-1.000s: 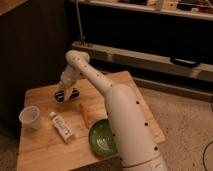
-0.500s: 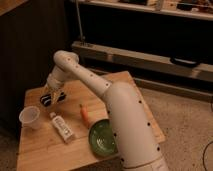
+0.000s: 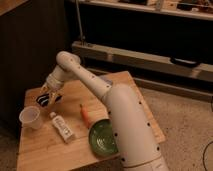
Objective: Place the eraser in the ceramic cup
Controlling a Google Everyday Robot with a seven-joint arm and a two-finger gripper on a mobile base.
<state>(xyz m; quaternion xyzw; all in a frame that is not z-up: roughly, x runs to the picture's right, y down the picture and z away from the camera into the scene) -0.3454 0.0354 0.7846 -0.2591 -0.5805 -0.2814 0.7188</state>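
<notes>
My gripper (image 3: 48,99) hangs over the left part of the wooden table (image 3: 45,152), at the end of the white arm (image 3: 82,75). It is shut on the eraser (image 3: 50,98), a small black block with faint pale stripes, held well above the table top. The ceramic cup (image 3: 31,118), small, whitish and upright, stands near the table's left edge, below and left of the gripper and apart from it. The inside of the cup partly shows.
A white labelled tube (image 3: 62,126) lies right of the cup. A small orange object (image 3: 85,114) lies mid-table. A round green plate (image 3: 104,138) sits near the front, partly behind the arm's white base (image 3: 132,135). Dark shelving stands behind.
The gripper with the eraser moved left across the table from the middle toward the cup side over the last second. It has kept moving in the last half second.
</notes>
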